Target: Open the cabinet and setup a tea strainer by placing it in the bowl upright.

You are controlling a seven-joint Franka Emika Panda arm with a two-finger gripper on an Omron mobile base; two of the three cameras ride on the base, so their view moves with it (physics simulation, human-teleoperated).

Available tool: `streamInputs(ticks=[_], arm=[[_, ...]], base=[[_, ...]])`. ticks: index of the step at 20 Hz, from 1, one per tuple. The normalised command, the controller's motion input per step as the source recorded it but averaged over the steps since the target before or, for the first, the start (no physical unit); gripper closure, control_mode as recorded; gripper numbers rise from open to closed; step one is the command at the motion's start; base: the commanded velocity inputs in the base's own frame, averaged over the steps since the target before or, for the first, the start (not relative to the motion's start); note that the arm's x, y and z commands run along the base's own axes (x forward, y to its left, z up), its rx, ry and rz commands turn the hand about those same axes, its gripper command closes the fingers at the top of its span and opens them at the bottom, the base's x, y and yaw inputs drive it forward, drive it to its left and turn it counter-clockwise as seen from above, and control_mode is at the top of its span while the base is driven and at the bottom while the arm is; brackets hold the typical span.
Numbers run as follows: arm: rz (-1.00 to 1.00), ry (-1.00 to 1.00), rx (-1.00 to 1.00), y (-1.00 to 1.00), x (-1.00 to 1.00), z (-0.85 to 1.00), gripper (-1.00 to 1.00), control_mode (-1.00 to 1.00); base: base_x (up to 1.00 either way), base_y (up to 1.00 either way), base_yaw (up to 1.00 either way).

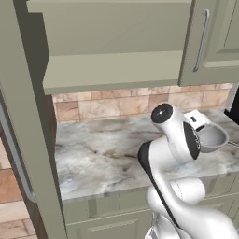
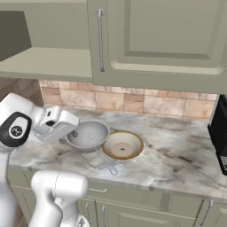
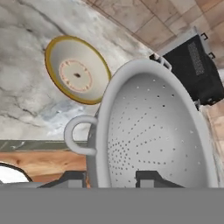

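Cabinet (image 1: 112,51): door swung open, up and left of the claw.
Claw (image 3: 109,177): clamped on the strainer's rim (one finger either side).
Strainer (image 2: 88,135): held above the counter (image 2: 177,155).
Bowl (image 2: 122,145): just right of the claw, on the counter.

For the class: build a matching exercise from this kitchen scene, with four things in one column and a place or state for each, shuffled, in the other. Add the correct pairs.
Things
1. cabinet
2. tea strainer
3. bowl
4. gripper

Places or states
A. resting on the marble counter, nothing in it
B. shut on the strainer's rim
C. open, shelf bare
D. held above the counter, beside the bowl

Pairs: 1-C, 2-D, 3-A, 4-B
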Motion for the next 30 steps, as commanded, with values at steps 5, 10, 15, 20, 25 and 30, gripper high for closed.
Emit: streamInputs(ticks=[5,10,15,20,25,30], arm=[[-0.18,0.00,-0.09,-0.09,0.50,-0.36,1.00,-1.00],[-0.17,0.06,-0.05,-0.02,0.60,-0.27,1.00,-1.00],[-0.14,0.13,-0.05,-0.06,0.61,-0.38,1.00,-1.00],[-0.05,0.13,-0.01,-0.11,0.56,-0.30,1.00,-1.00],[0.01,0.03,0.00,-0.07,0.45,-0.18,1.00,-1.00],[0.08,0.00,0.03,-0.08,0.32,-0.04,1.00,-1.00]], base=[[0.00,0.00,0.00],[0.00,0.00,0.00],[0.00,0.00,0.00],[0.00,0.00,0.00],[0.00,0.00,0.00],[0.00,0.00,0.00]])
